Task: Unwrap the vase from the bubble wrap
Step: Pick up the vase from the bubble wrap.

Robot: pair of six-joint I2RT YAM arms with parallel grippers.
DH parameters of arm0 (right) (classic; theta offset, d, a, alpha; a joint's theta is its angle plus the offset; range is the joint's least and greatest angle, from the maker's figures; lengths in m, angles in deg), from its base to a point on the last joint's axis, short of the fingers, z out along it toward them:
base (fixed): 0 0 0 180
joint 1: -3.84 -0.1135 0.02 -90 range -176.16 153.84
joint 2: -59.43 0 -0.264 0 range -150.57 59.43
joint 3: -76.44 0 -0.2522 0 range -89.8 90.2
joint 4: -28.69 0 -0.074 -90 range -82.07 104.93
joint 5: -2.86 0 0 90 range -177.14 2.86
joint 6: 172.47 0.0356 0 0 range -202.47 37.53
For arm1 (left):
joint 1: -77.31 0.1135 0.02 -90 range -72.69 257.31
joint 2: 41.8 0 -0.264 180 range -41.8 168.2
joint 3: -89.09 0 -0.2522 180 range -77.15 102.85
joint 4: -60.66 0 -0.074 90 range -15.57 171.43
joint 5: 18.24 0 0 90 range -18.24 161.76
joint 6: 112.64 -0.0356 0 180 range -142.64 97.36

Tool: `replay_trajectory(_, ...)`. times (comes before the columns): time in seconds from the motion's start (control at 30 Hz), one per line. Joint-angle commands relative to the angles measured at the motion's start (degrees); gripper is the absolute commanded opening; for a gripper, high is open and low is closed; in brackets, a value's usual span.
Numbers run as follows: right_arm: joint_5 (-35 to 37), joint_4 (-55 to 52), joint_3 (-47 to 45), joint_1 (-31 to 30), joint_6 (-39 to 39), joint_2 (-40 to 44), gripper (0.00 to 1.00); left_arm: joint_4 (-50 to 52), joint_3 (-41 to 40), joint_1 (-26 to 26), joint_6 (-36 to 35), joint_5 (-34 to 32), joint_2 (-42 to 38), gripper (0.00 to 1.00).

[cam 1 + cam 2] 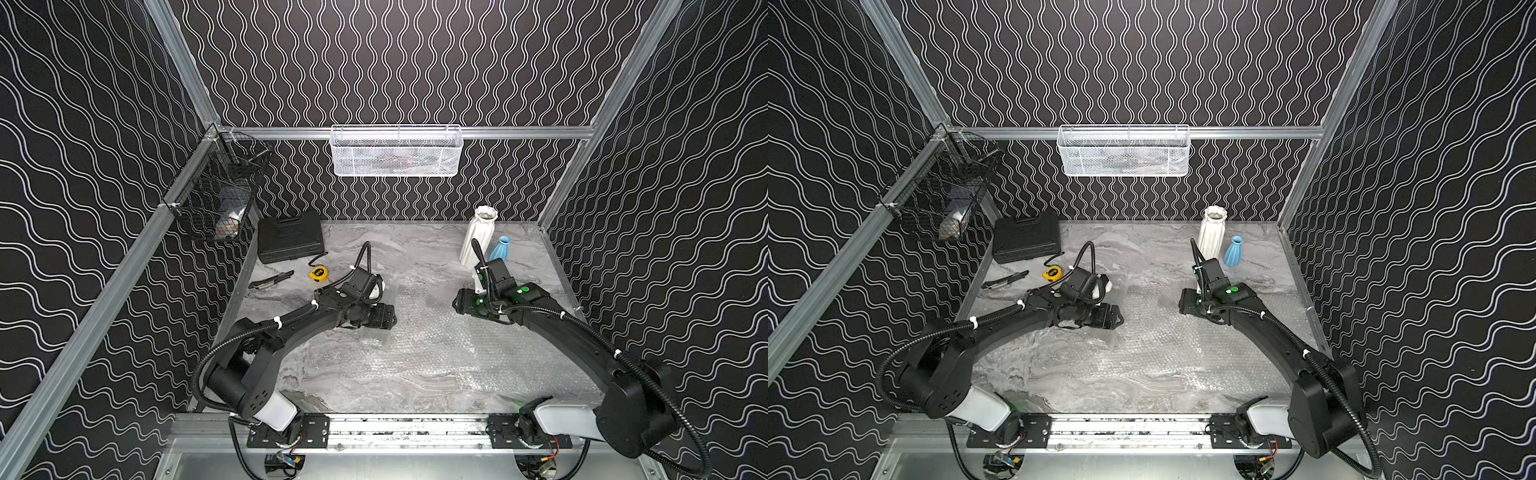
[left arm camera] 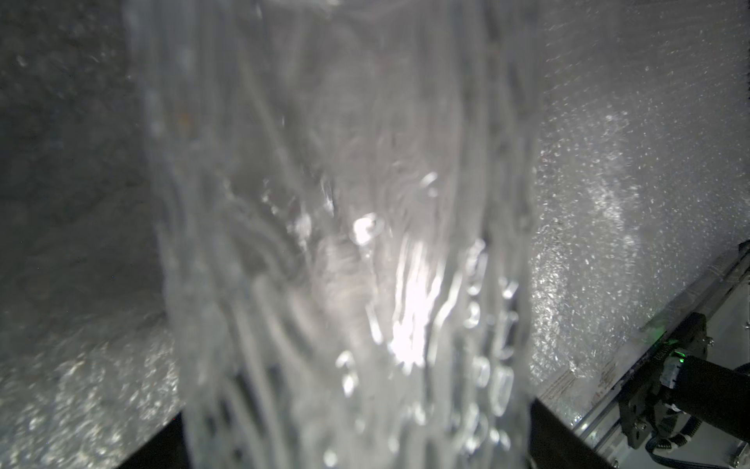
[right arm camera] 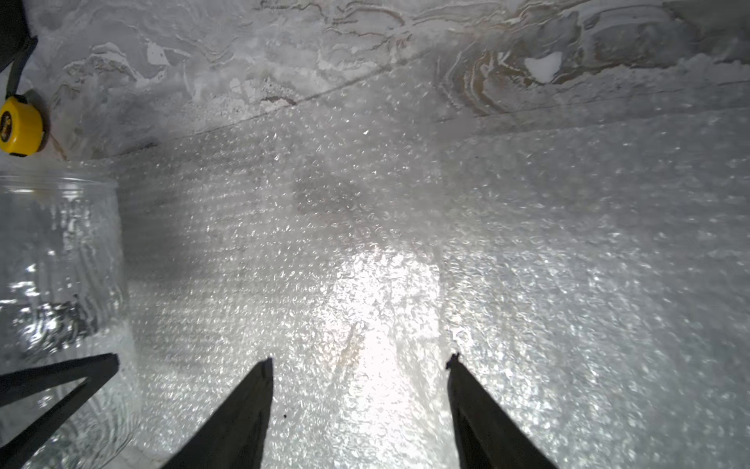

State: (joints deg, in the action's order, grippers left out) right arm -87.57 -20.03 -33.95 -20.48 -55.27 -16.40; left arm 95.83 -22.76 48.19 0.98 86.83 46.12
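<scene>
Judged nearly complete: found clear glass vase [image 3: 57,251] bare at left edge of right wrist view, clamped by left gripper [image 1: 390,321]; noted bubble wrap [image 3: 568,243] spread flat across centre, right gripper [image 3: 359,359] splayed wide, empty above it.

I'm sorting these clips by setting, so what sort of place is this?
Most likely a robot test cell: an aluminium frame walled with patterned panels, a left arm and right arm on a base rail, and bubble wrap over the tabletop.
</scene>
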Motion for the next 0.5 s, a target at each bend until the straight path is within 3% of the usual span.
replay_trajectory(0.0,2.32,-0.56,-0.12,-0.03,1.30,0.40,0.69,-3.65,0.52,-0.62,-2.49,0.60,-2.14,0.73)
replay_trajectory(0.47,-31.34,17.30,-4.80,-0.03,-1.15,2.76,0.71,-16.15,-2.82,-4.63,-5.25,8.95,-8.22,0.73)
